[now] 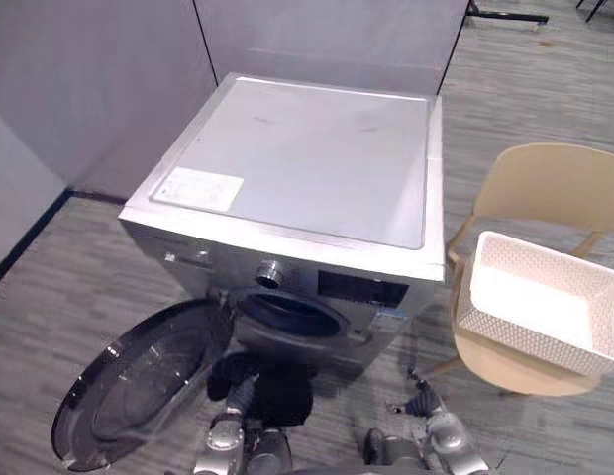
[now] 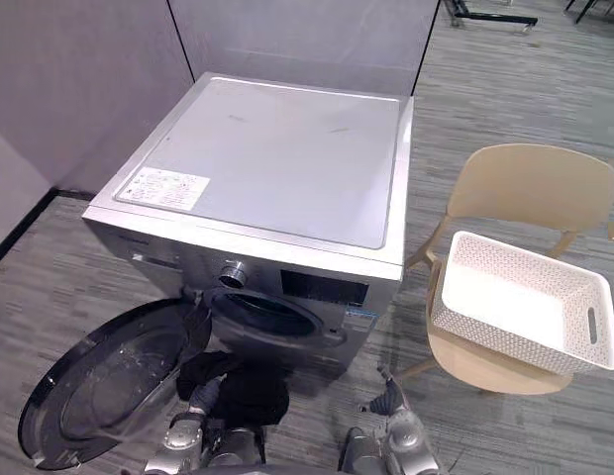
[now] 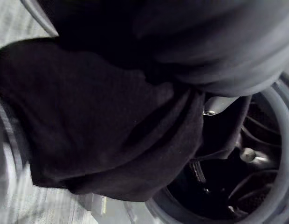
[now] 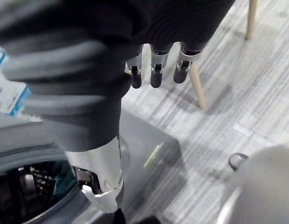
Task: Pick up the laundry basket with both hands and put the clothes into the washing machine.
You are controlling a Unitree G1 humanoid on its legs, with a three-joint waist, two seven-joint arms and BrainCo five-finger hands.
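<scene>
The silver washing machine (image 1: pixel 297 168) stands with its round door (image 1: pixel 139 381) swung down to the left and its drum opening (image 1: pixel 287 315) exposed. A black garment (image 1: pixel 282 396) hangs just below and in front of the opening, bunched around my left hand (image 1: pixel 236 394), whose fingers (image 3: pixel 219 103) curl into the cloth (image 3: pixel 98 126). My right hand (image 1: pixel 426 404) hovers low by the machine's front right corner, fingers (image 4: pixel 154 70) straight and holding nothing. The white laundry basket (image 1: pixel 515 336) rests on a beige chair (image 1: pixel 555 183) to the right, with nothing in it.
Grey partition walls (image 1: pixel 89 79) close off the space behind and left of the machine. The open door takes up the floor at front left. Wood-look floor (image 1: pixel 515 426) lies between the machine and the chair.
</scene>
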